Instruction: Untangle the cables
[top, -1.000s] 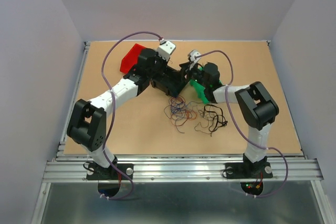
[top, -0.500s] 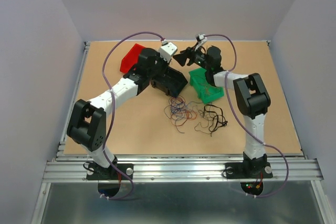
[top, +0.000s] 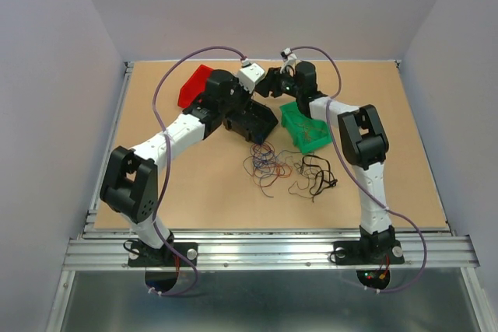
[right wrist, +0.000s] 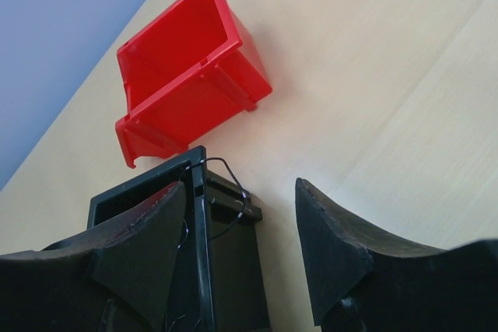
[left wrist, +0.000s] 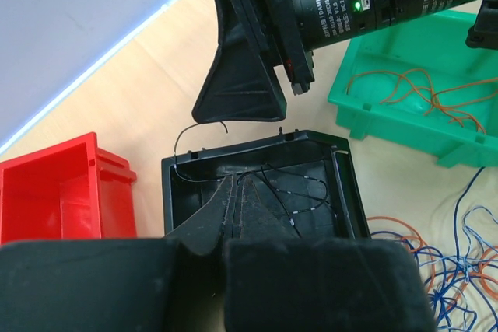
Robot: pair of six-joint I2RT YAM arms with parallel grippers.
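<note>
The loose cables (top: 268, 162) lie tangled mid-table in blue, orange and red, with black strands (top: 317, 176) to their right. My left gripper (left wrist: 237, 183) is above the black bin (left wrist: 342, 184), shut on a thin black cable (left wrist: 311, 183) whose loop hangs over the far rim (right wrist: 233, 172). My right gripper (right wrist: 237, 188) is open and holds nothing. It hovers above that bin's far corner (right wrist: 198, 231), close to my left wrist (top: 249, 75). Orange cables (left wrist: 420, 95) lie in the green bin (left wrist: 389, 126).
A red bin (top: 194, 85) stands tipped at the back left, just beyond the black bin (top: 261, 118). The green bin (top: 307, 130) is right of it, under my right forearm. Grey walls close the table in at the back and on both sides.
My right gripper has swung from over the green bin to the back and left, ending beside my left wrist above the black bin. The left arm has stayed put.
</note>
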